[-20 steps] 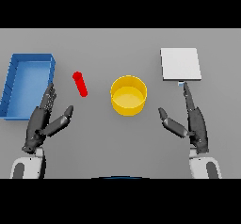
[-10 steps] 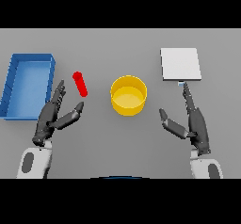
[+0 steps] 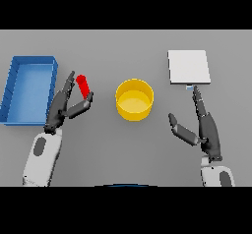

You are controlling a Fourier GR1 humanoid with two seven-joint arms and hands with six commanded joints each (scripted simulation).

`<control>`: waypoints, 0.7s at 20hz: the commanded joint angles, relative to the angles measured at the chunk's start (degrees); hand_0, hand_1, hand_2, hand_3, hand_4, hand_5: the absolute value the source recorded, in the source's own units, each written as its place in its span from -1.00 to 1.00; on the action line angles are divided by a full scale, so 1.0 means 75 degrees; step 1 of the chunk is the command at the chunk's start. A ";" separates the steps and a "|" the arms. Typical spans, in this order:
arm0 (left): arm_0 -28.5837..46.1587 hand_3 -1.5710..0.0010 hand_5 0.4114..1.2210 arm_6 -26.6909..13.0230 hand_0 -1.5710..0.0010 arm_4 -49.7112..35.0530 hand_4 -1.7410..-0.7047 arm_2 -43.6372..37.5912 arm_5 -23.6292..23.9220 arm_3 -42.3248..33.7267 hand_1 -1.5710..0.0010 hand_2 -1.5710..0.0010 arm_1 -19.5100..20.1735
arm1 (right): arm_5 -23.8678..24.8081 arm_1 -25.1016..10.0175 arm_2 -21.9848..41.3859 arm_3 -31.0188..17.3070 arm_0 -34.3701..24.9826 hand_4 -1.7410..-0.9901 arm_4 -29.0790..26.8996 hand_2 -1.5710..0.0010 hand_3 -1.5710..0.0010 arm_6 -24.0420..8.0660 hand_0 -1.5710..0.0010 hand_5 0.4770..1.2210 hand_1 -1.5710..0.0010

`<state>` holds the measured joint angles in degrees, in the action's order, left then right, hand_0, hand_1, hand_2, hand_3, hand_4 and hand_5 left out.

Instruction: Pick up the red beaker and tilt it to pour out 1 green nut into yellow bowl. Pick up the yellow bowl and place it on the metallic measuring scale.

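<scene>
Left hand (image 3: 63, 107) open, fingers (image 3: 65, 88) and thumb flanking red beaker (image 3: 83, 86), no grip yet. Risk: knocking it over before closing. Yellow bowl (image 3: 134, 99) centre, scale (image 3: 189, 67) far right. Right hand (image 3: 205, 128) open, idle.

A plain grey worktop (image 3: 128, 154) fills the whole head view, seen from above. Its surface is flat, matte and a single even shade, with no pattern, seams or edges showing. No wall, floor, window or other furniture appears anywhere around it. The light is soft and even across the surface, with no bright spots or glare. Only faint, short shadows fall beside the things resting on it, so the lighting seems to come from overhead.
</scene>
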<state>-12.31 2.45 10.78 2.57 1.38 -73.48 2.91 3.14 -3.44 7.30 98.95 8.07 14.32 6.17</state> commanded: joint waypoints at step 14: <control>-0.1495 1.00 -0.32 0.0465 1.00 -0.0080 -0.17 -0.0414 0.0019 0.1836 1.00 1.00 -0.0058 | -0.0018 -0.0004 -0.0083 0.0079 -0.0014 0.26 -0.0133 1.00 1.00 -0.0200 1.00 -0.56 1.00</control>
<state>-23.52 6.01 10.18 -0.54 1.53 -59.72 2.49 3.00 -3.47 6.67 99.54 7.97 13.32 4.83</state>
